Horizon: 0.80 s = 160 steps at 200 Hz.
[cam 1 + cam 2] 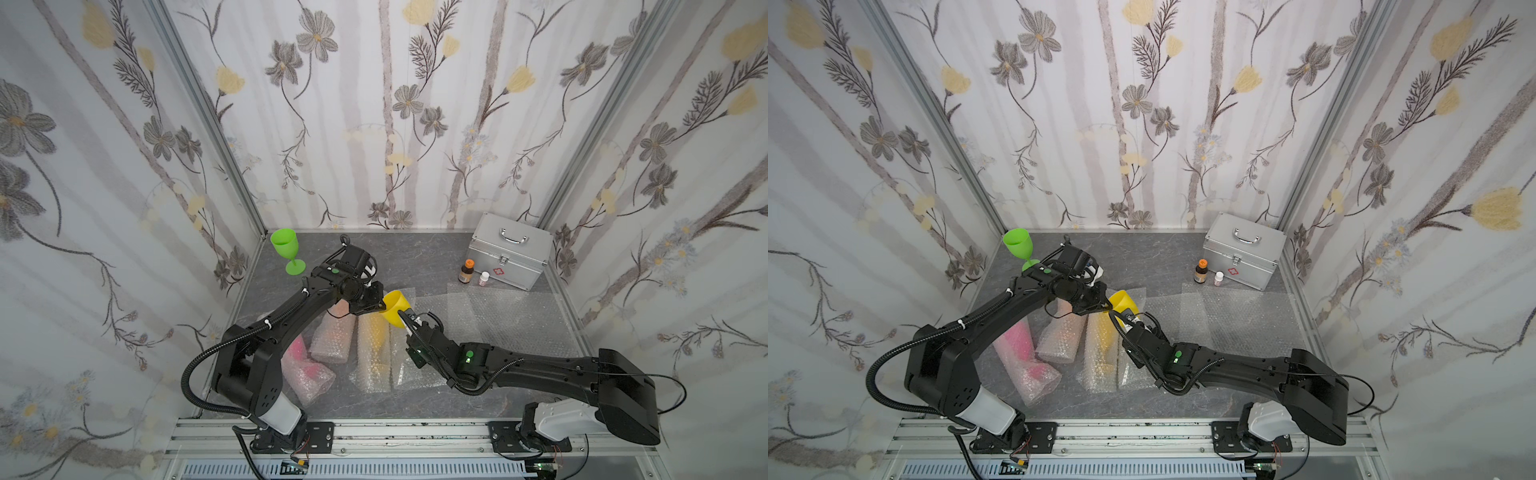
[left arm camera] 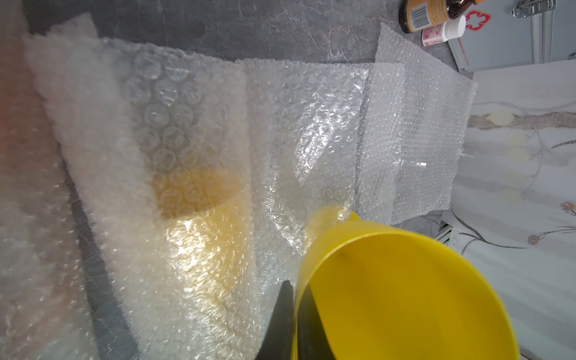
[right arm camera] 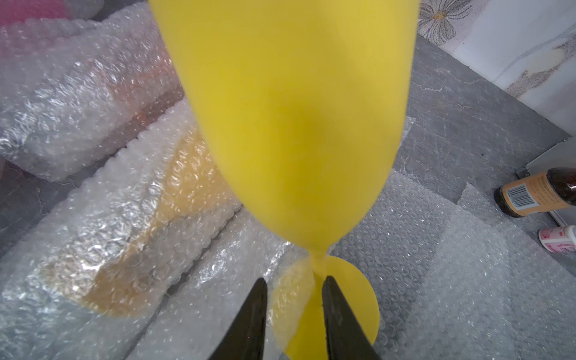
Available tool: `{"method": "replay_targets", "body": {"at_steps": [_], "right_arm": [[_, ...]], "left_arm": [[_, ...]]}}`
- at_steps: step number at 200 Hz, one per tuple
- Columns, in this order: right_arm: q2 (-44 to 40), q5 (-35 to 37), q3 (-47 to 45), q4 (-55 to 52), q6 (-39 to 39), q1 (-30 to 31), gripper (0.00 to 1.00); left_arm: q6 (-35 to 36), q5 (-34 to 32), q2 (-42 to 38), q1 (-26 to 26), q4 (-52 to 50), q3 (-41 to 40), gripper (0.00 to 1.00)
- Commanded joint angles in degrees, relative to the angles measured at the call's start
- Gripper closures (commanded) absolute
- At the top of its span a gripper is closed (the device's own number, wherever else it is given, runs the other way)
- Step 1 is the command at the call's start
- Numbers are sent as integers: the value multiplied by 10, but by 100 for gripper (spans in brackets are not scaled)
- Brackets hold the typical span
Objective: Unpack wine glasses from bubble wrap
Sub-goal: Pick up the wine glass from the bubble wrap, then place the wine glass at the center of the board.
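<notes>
Yellow goblet (image 1: 395, 308): unwrapped, held tilted above the table (image 1: 415, 257) at mid-frame in both top views. The left fingers (image 2: 282, 314) are clenched on its bowl rim, while the right fingers (image 3: 252, 314) stand parted astride the stem, apparently yielding it in a handover. Lime green goblet (image 1: 286, 249): upright at table's upper left, unpacked. Three bubble wrap rolls (image 1: 332, 338), lower left, still hold goblets, and flat sheets (image 1: 507, 316) lie spread to the right.
</notes>
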Motion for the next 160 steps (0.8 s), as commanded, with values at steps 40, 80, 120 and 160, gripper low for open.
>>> {"method": "replay_targets", "body": {"at_steps": [40,80,120,160], "right_arm": [[-114,-85,-19,24,8,-25,62],[-240,-134,-63,42,44,-94,61],[-321,-159,-104,45,76,-158,61],[-349,-165,-130,49,92,-180,62]], "left_arm": [[-21,29,-14,13,36,12,100],[-31,33,-18,35,51,23,100],[-25,12,-19,79,45,65,100],[-9,-30,-1,136,24,128,100]]}}
